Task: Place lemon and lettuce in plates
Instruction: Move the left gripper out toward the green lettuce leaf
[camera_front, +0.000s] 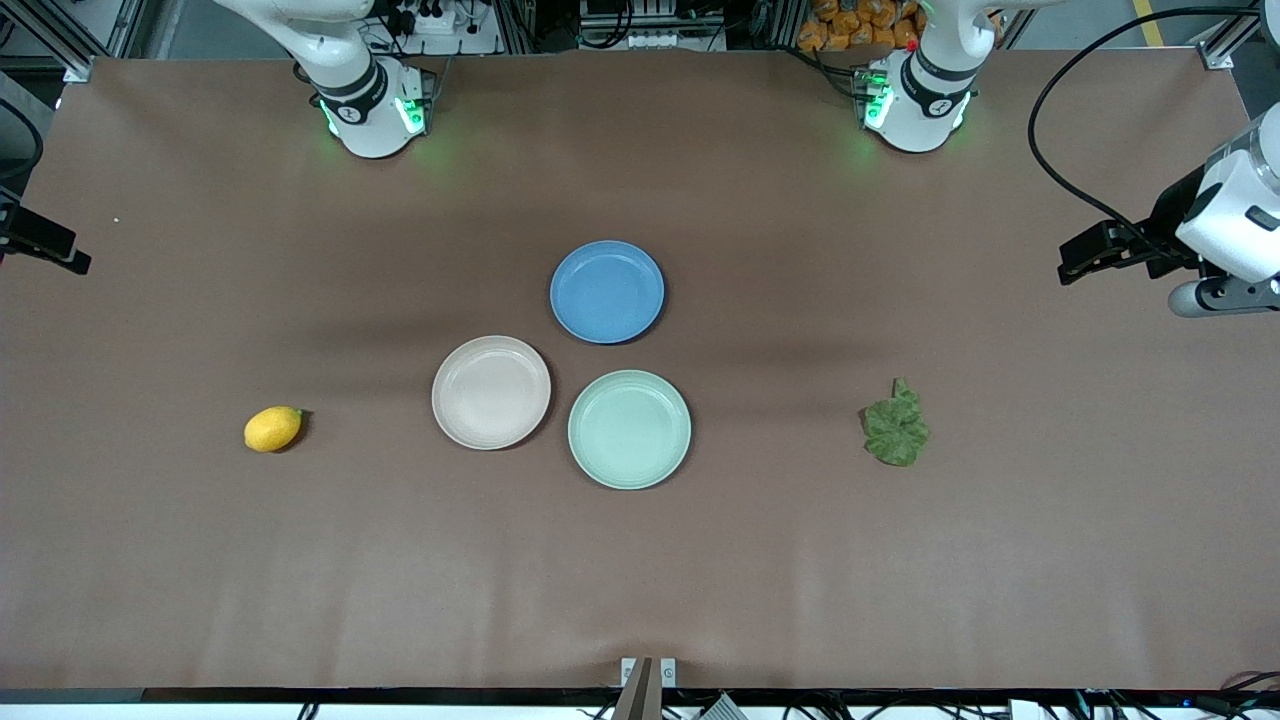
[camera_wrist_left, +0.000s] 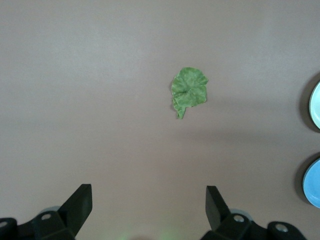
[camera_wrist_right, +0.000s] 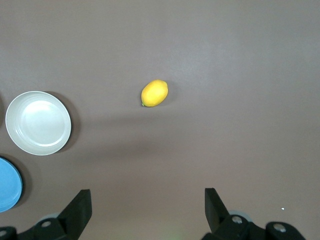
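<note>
The yellow lemon (camera_front: 273, 429) (camera_wrist_right: 154, 93) lies on the brown table toward the right arm's end. The ruffled green lettuce (camera_front: 896, 424) (camera_wrist_left: 189, 90) lies toward the left arm's end. Between them sit the beige-pink plate (camera_front: 491, 392) (camera_wrist_right: 38, 122) and the mint green plate (camera_front: 629, 429) (camera_wrist_left: 316, 105), side by side and both bare. My left gripper (camera_front: 1085, 255) (camera_wrist_left: 148, 192) hangs open over the table's end, apart from the lettuce. My right gripper (camera_front: 60, 255) (camera_wrist_right: 147, 196) hangs open over its own end, apart from the lemon. Nothing is between either pair of fingers.
A blue plate (camera_front: 607, 291) (camera_wrist_left: 314, 182) (camera_wrist_right: 7, 184) sits just farther from the front camera than the two pale plates, also bare. The arm bases (camera_front: 372, 110) (camera_front: 915, 100) stand along the table's back edge. A black cable (camera_front: 1050, 150) loops above the left arm's end.
</note>
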